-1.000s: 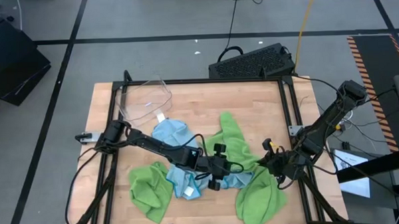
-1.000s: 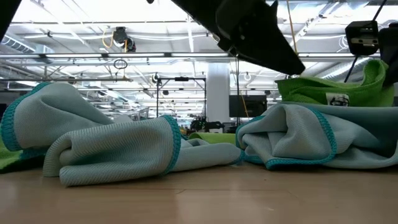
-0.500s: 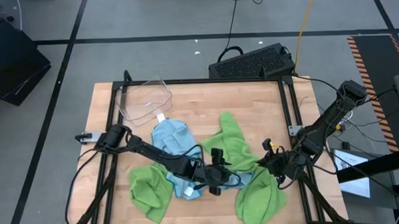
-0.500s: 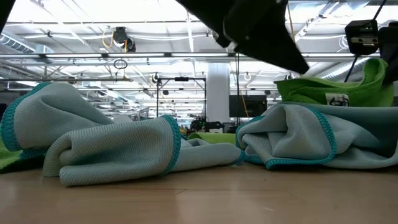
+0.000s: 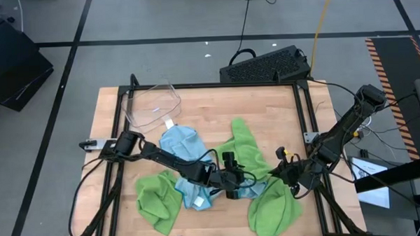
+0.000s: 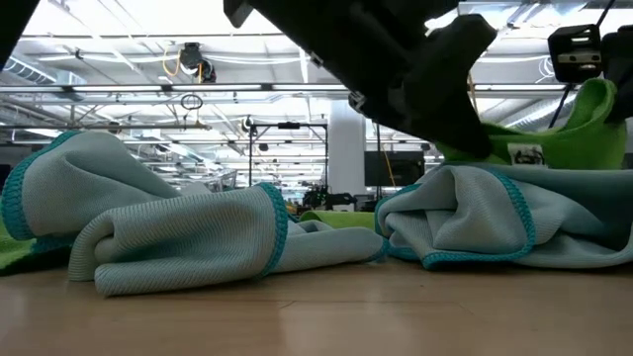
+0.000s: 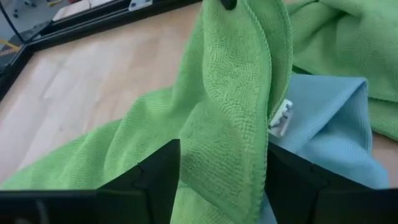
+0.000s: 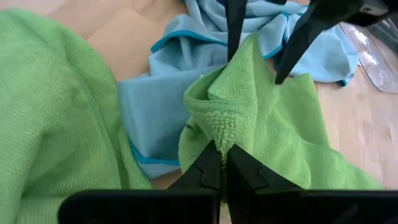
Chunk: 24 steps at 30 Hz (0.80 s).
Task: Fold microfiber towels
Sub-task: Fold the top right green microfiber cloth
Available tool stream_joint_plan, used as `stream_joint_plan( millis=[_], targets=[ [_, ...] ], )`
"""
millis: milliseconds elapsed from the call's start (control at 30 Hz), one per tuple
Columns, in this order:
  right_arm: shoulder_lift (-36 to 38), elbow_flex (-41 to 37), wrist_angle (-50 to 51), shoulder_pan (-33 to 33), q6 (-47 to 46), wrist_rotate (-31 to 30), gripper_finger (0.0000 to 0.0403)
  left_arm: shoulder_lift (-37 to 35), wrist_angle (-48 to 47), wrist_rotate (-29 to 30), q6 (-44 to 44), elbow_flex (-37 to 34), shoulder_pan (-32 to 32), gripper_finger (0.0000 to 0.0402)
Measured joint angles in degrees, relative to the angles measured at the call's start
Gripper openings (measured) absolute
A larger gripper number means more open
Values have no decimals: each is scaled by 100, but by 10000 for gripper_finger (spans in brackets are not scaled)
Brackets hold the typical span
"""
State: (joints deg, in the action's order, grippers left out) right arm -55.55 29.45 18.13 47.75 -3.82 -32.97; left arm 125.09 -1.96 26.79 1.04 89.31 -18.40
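The right gripper [image 8: 221,163] is squeezed tight on a bunched edge of a lime green towel [image 8: 261,118], near the middle of the wooden table [image 5: 265,105]. The left gripper [image 7: 222,177] is right there too, with its fingers apart and a hanging fold of the same green towel between them, but it has not pinched it. Things could go wrong from here. If the left gripper closes now, it may grab two layers at once, or catch the light blue towel [image 7: 323,124] that lies just under the green one, and then both cloths would lift together. If the two grippers pull apart too hard, the cloth may slip out of the right one's small pinch. The wrist views show the small white tag [image 7: 281,118] on the green fold and how the fingers sit around the cloth, which the high view cannot show. The high view shows the whole pile instead: another blue towel [image 5: 179,141] near the clear plastic bin [image 5: 153,106], a green towel [image 5: 159,202] toward the left front, and one more green towel [image 5: 275,207] toward the right front. The low view mostly shows two crumpled blue towels [image 6: 188,237] lying flat on the wood, not yet folded.
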Motion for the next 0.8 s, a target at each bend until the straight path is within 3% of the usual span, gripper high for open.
stream_joint_plan(
  millis=[433,600,800],
  targets=[
    [0,0,-9,0,-1,0,0,110,-68,35,28,1,-38,184],
    [0,0,-9,0,-3,0,0,110,-101,474,264,1,-169,133],
    [0,0,-9,0,-4,0,0,112,8,524,521,1,-257,59]
  ],
)
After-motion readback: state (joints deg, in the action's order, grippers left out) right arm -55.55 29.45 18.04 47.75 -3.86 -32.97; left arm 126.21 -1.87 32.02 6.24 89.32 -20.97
